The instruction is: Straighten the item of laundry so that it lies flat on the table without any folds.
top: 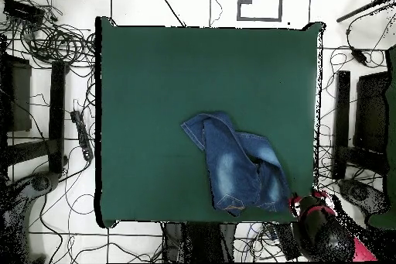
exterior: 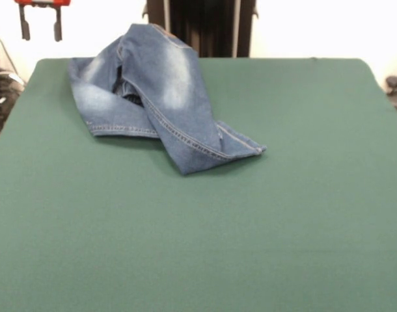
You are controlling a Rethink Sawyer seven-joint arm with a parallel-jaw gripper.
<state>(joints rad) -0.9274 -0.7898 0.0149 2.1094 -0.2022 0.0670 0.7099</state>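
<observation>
The jeans (exterior: 161, 97) are lying bunched and folded over near the table's (exterior: 198, 234) far edge, nothing flattened yet, while the gripper (exterior: 41, 26) is hanging empty, fingers apart.

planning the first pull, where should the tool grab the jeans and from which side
Probably the leg end that sticks out toward the table's open middle. It lies low and free at the pile's edge, so coming straight down and pulling it outward should unfold the jeans.
</observation>
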